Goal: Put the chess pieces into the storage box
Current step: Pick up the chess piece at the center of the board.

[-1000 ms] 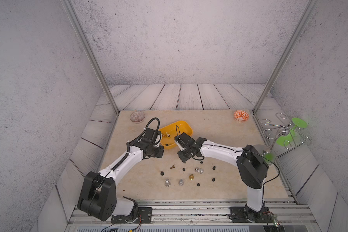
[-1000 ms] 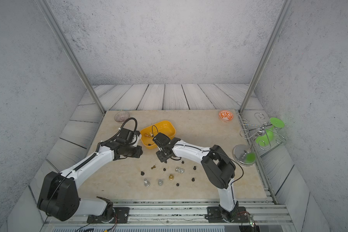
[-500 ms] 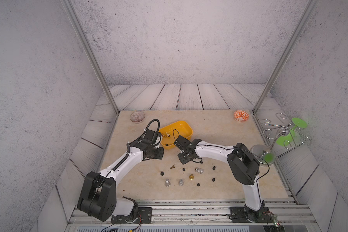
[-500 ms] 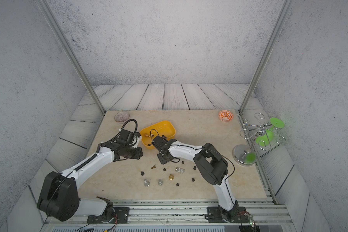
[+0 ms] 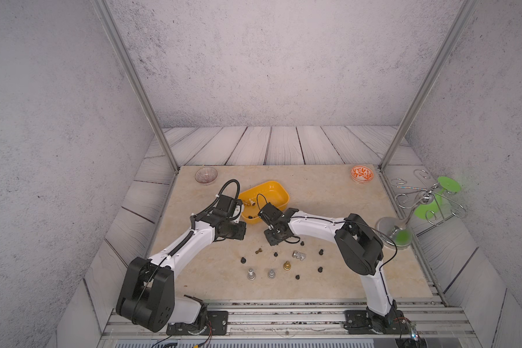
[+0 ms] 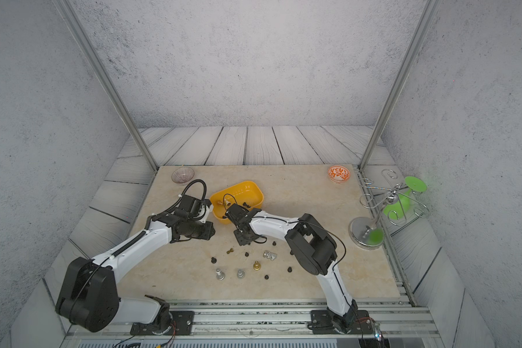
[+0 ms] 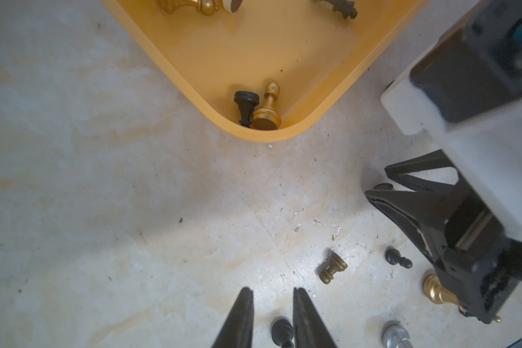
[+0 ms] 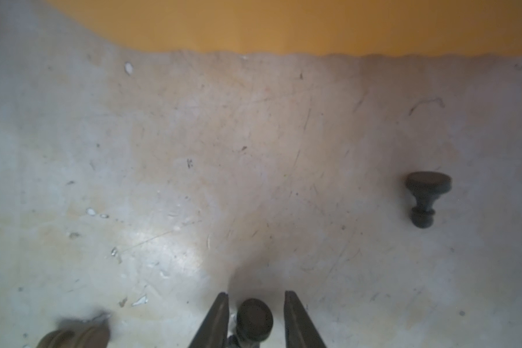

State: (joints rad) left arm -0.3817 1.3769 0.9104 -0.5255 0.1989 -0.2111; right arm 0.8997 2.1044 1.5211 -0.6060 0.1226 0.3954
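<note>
The yellow storage box [image 5: 284,195] [image 6: 253,188] sits mid-table and holds gold and black chess pieces, among them a gold pawn [image 7: 267,111] beside a black pawn [image 7: 246,105]. Several more chess pieces lie in front of it: black pawns [image 5: 243,259], a gold piece [image 5: 287,265] and silver pieces [image 5: 250,274]. My left gripper [image 7: 271,290] [image 5: 240,233] hovers left of the box, open narrowly, with a black pawn [image 7: 282,331] seen between its fingers. My right gripper [image 8: 256,293] [image 5: 271,238] is low on the table, open around a black piece [image 8: 253,319], with gaps on both sides.
A clear ribbed bowl [image 5: 206,175] stands at the back left and an orange-patterned bowl [image 5: 361,174] at the back right. A metal wire stand with green discs [image 5: 419,205] is at the right edge. Another black pawn [image 8: 425,195] lies near the right gripper.
My right gripper has moved from the box's front edge down toward the loose pieces and its jaws have narrowed around a black piece. The left arm has stayed still.
</note>
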